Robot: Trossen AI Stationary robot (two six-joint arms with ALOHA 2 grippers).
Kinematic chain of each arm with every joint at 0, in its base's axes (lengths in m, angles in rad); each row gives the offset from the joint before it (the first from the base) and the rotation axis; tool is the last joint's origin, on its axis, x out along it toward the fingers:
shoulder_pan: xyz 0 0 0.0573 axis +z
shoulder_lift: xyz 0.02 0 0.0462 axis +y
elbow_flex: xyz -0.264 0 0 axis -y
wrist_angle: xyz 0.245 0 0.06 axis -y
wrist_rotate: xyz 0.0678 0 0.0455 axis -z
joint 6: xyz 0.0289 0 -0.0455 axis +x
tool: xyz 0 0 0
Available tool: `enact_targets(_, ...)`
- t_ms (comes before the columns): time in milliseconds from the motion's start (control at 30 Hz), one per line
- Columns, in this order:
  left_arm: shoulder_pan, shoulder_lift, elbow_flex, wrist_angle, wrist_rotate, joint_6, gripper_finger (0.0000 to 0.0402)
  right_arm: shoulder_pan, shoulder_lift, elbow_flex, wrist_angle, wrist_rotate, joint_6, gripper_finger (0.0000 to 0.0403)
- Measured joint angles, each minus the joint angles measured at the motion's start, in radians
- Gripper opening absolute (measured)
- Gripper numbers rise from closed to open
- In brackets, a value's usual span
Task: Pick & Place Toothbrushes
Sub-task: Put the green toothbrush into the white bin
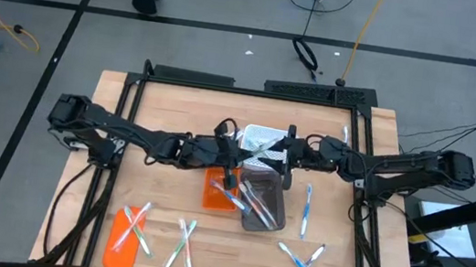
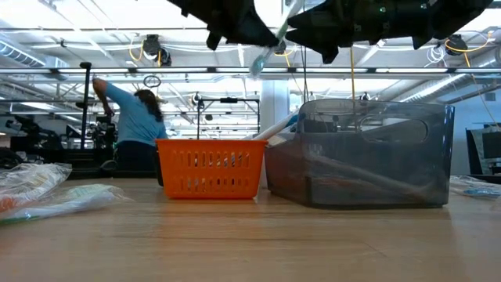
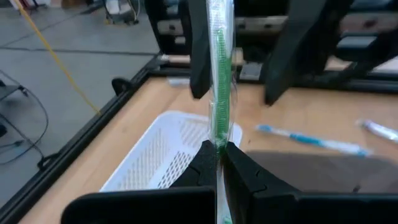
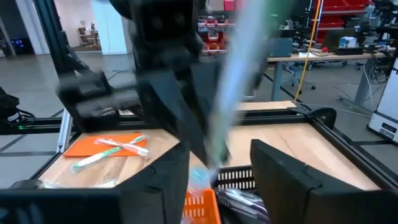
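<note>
My left gripper (image 1: 236,159) (image 3: 220,149) is shut on a clear-wrapped green toothbrush (image 3: 219,74) above the middle of the table, over the bins. My right gripper (image 1: 283,153) (image 4: 217,165) faces it and is open. Its two fingers (image 3: 199,56) stand on either side of the toothbrush's free end (image 4: 239,81); I cannot tell whether they touch it. In the low view the toothbrush (image 2: 270,43) slants between both grippers, high above the baskets. More toothbrushes lie on the table at the right (image 1: 307,207), front right (image 1: 302,264) and front left (image 1: 182,241). My left gripper pinches the wrapped toothbrush partway along its handle (image 3: 219,142) between its two fingertips. The toothbrush runs crosswise to the fingers, one part rising above the fingertips and the other hanging below them. It is lifted clear of the table and bins and slants upward.
An orange basket (image 1: 212,190) (image 2: 210,167), a grey bin (image 1: 265,209) (image 2: 360,153) with toothbrushes in it, and a white basket (image 1: 260,139) (image 3: 161,149) stand below the grippers. A flat orange lid (image 1: 120,240) with toothbrushes on it lies front left. A person (image 2: 129,125) stands beyond the table.
</note>
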Motion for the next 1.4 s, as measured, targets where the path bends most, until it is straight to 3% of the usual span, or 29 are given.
enact_targets(200,0.020,0.027,-0.001,0.020,0.006,0.013,0.0000,-0.001,0.062,0.000,0.097,0.000,0.000,0.0187)
enact_targets(333,0.026,0.042,-0.001,0.021,0.008,0.014,0.0000,-0.004,0.073,-0.001,0.111,0.002,-0.003,0.0174)
enact_targets(500,0.026,0.039,-0.001,0.028,0.008,0.016,0.0000,-0.021,0.072,-0.001,0.109,0.004,-0.002,0.0123)
enact_targets(733,0.025,0.039,-0.001,0.027,0.006,0.022,0.0002,-0.028,0.072,-0.001,0.097,0.003,-0.009,0.0018)
enact_targets(1400,0.025,0.039,-0.001,0.025,-0.005,0.016,0.0037,-0.033,0.071,0.000,0.081,0.029,-0.036,0.0014)
